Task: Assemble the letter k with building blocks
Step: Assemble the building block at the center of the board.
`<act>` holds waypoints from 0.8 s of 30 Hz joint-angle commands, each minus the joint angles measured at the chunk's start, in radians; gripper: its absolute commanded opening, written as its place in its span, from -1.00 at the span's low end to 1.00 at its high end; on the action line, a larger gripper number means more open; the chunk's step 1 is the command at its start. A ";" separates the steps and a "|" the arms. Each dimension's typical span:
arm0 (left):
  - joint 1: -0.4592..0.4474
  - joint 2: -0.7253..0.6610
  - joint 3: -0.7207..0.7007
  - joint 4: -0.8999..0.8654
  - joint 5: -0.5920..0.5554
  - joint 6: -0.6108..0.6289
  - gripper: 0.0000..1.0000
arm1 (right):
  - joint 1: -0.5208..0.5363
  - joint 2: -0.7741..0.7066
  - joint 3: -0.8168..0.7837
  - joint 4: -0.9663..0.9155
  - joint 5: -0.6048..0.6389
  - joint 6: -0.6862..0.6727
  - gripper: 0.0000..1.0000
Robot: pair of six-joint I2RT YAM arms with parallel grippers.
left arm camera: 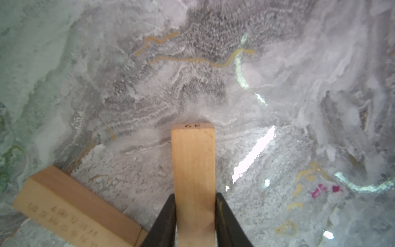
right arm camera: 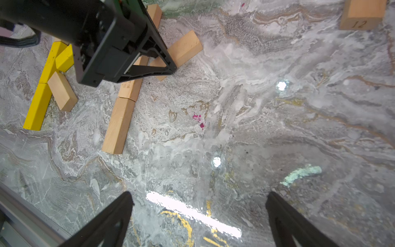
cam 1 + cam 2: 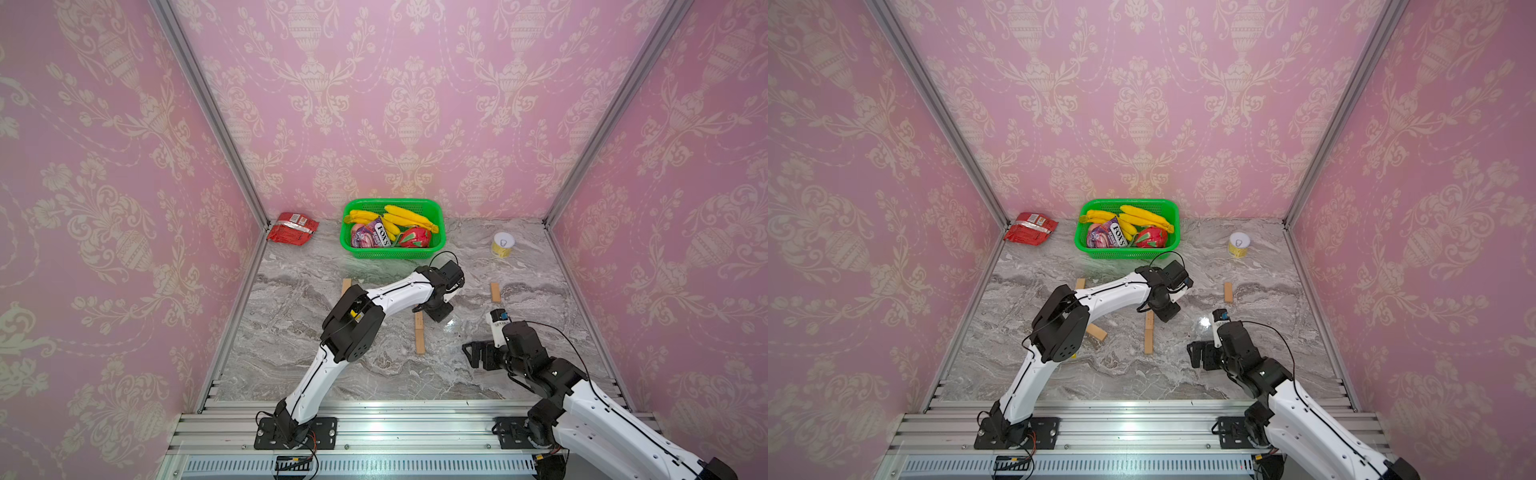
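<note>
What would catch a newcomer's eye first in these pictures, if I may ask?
Probably the bright green plastic basket of yellow bananas, at the back of the grey marble table against pink wallpaper. Next, the left gripper closed on a plain tan wooden block, near a yellow-and-wood K-shaped figure.

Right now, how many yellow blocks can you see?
3, in the right wrist view: the end yellow block and the middle yellow block lie end to end; the slanted yellow block angles off them, partly behind the left arm. Others may be hidden.
</note>
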 commanded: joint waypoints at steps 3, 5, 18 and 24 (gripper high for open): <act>-0.014 -0.056 -0.012 -0.034 0.010 0.052 -0.41 | -0.008 -0.003 -0.001 0.009 -0.010 0.012 1.00; -0.014 -0.061 -0.012 -0.040 0.011 0.063 -0.41 | -0.008 -0.001 0.000 0.008 -0.009 0.012 1.00; -0.016 -0.075 -0.023 -0.041 -0.010 0.083 -0.41 | -0.008 -0.006 -0.001 0.011 -0.013 0.011 1.00; -0.015 -0.074 -0.030 -0.044 -0.032 0.110 -0.41 | -0.008 -0.013 -0.002 0.010 -0.010 0.012 1.00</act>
